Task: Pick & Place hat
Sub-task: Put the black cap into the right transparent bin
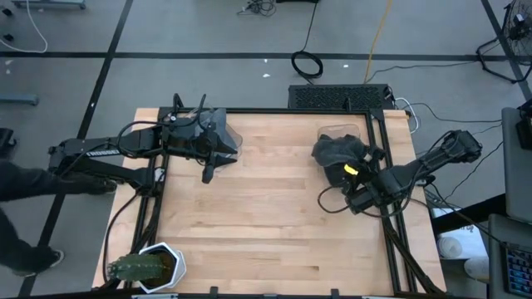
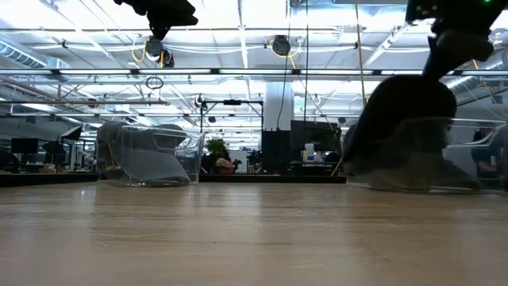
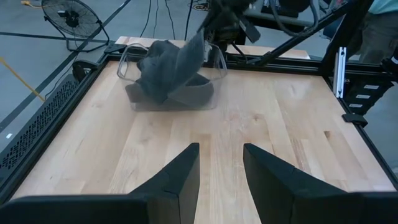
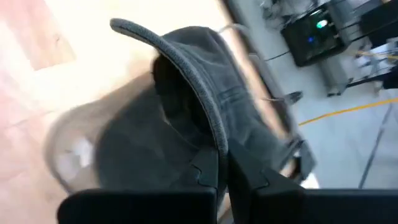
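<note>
The dark grey hat [image 1: 336, 152] hangs over and partly inside the clear bin [image 1: 342, 133] at the table's [image 1: 274, 232] far right corner, its brim raised above the bin's rim. The right gripper [image 4: 222, 163] is pinched on the hat's brim just beside that bin. Another clear bin [image 1: 226, 133] sits well apart from the first, at the far left. The left gripper [image 3: 221, 171] hovers near that second bin, its fingers spread, holding nothing.
</note>
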Available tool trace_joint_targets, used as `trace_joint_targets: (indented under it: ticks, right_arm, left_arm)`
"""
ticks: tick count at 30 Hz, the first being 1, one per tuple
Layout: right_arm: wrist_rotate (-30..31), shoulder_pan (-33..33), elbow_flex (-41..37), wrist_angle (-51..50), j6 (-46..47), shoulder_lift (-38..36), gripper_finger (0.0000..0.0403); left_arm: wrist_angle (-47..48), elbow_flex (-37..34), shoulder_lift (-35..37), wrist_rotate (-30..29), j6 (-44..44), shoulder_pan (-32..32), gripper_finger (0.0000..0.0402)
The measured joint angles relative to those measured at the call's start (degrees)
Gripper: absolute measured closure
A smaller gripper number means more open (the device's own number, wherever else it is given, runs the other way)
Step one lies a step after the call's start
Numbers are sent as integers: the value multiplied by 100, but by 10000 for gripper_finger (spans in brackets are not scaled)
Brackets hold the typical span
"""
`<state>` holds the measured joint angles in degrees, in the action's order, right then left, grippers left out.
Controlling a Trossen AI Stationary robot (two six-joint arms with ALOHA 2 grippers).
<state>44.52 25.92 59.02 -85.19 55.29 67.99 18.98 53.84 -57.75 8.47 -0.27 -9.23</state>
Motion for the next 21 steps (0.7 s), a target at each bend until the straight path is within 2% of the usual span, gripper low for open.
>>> trace_joint_targets:
  ticks: [3, 8, 14, 18, 21]
  right_arm:
    - [-311, 1, -233, 896, -404, 0, 403]
    - [-745, -16, -549, 3049, -1524, -7, 403]
    - [-823, -16, -655, 4909, -2635, 0, 403]
    - [-815, -14, -655, 6052, -3713, 0, 403]
    - [-483, 1, -633, 6508, -4456, 0, 403]
  left_arm:
    - [0, -1, -1, 0, -1, 0, 270]
    - [0, -2, 0, 0, 0, -2, 270]
    - [0, 0, 0, 0, 0, 0, 270]
    - [0, -2, -1, 0, 0, -1, 270]
    - [0, -1, 0, 0, 0, -1, 270]
